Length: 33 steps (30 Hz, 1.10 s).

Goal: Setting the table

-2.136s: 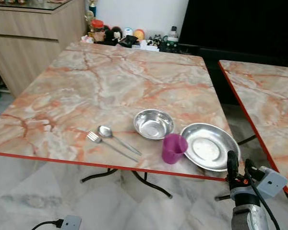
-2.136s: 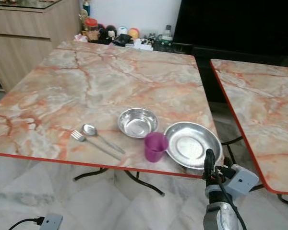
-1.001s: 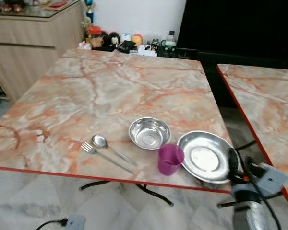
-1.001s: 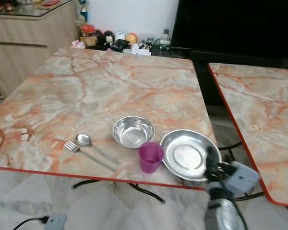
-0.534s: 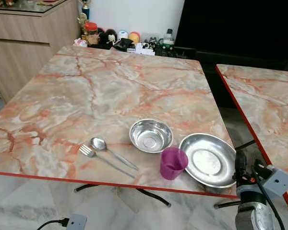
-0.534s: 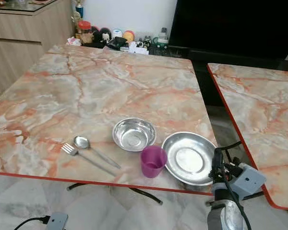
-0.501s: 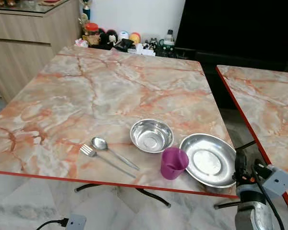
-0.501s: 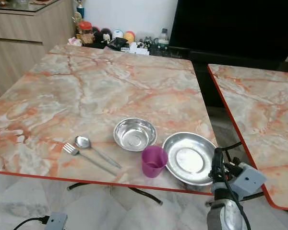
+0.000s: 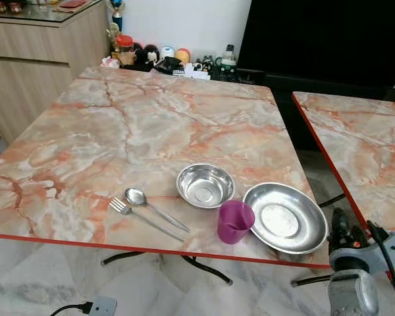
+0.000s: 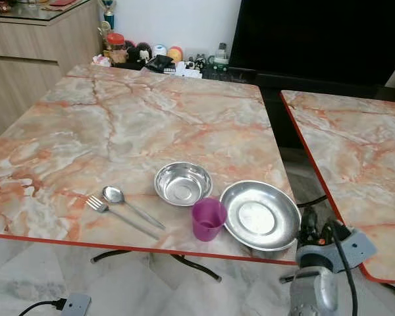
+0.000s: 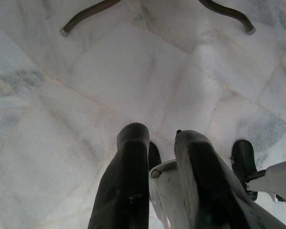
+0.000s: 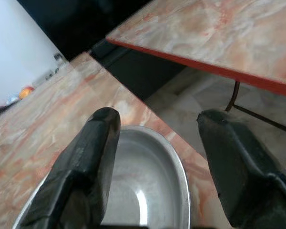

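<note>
A steel plate [image 9: 280, 218] lies near the table's front right corner. A purple cup [image 9: 235, 222] stands at its left and a steel bowl [image 9: 205, 185] sits just behind the cup. Further left, a spoon [image 9: 151, 205] and a fork [image 9: 141, 217] lie side by side. My right gripper [image 9: 344, 227] is just off the table's front right corner, beside the plate's right rim. In the right wrist view it [image 12: 159, 117] is open, with the plate [image 12: 148, 191] ahead between the fingers. My left gripper [image 11: 161, 134] hangs over the floor, its fingers a narrow gap apart.
The marble table [image 9: 151, 125] has a red front edge. A second marble table [image 9: 362, 145] stands to the right across a narrow gap. Small items [image 9: 164, 58] crowd the far edge by a dark screen [image 9: 329, 39]. A wooden cabinet [image 9: 33, 46] is at the left; the grey box with a black cable is part of my left gripper.
The view has drifted slightly. My right gripper has shifted a little to the right, off the plate's rim, and its wrist has turned. The dishes and cutlery have not moved.
</note>
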Motion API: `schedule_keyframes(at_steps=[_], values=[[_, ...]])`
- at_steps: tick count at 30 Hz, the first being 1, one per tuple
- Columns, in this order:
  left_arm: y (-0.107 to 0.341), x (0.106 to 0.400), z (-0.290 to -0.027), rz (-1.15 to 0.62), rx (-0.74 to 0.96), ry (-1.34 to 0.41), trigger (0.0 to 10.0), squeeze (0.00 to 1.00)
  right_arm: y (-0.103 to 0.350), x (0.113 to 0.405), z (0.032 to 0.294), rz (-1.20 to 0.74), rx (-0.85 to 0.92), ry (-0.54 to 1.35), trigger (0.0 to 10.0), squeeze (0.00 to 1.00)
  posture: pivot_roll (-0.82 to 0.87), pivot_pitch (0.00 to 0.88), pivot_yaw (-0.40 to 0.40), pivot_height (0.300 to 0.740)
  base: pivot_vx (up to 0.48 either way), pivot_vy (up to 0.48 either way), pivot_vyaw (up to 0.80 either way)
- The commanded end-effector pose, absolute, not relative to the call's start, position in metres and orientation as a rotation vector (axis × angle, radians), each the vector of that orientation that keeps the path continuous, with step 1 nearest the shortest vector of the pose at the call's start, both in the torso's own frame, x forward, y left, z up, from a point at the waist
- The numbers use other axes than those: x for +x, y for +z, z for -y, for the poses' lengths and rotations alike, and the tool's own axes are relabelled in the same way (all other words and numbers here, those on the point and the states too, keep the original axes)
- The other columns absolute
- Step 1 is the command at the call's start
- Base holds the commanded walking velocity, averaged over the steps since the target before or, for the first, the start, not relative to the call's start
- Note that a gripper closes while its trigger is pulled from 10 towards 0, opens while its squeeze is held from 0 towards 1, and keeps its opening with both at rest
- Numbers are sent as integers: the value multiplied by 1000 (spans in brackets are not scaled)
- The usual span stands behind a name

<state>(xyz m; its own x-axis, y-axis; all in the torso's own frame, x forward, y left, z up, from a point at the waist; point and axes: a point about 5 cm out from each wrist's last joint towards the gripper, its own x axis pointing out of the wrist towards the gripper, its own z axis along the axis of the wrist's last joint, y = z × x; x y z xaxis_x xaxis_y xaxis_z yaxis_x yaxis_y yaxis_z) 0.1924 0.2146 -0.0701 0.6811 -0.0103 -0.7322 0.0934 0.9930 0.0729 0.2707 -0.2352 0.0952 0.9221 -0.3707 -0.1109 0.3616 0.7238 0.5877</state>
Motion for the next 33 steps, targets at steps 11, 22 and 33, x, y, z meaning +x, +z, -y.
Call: schedule_keyframes(at_steps=[11,22,33], values=[[-74,186,-213,-847,125,-87,10000,0,74,276,231,-155,598,-378,10000,0,94,83,-94,740,0,0,0],[-73,186,-216,-846,125,-77,10000,0,58,275,223,-250,555,-344,10000,0,97,70,-82,740,0,0,0],[-72,188,-218,-840,129,-80,10000,0,50,276,215,-329,489,-309,2824,0,99,72,-78,740,0,0,0]])
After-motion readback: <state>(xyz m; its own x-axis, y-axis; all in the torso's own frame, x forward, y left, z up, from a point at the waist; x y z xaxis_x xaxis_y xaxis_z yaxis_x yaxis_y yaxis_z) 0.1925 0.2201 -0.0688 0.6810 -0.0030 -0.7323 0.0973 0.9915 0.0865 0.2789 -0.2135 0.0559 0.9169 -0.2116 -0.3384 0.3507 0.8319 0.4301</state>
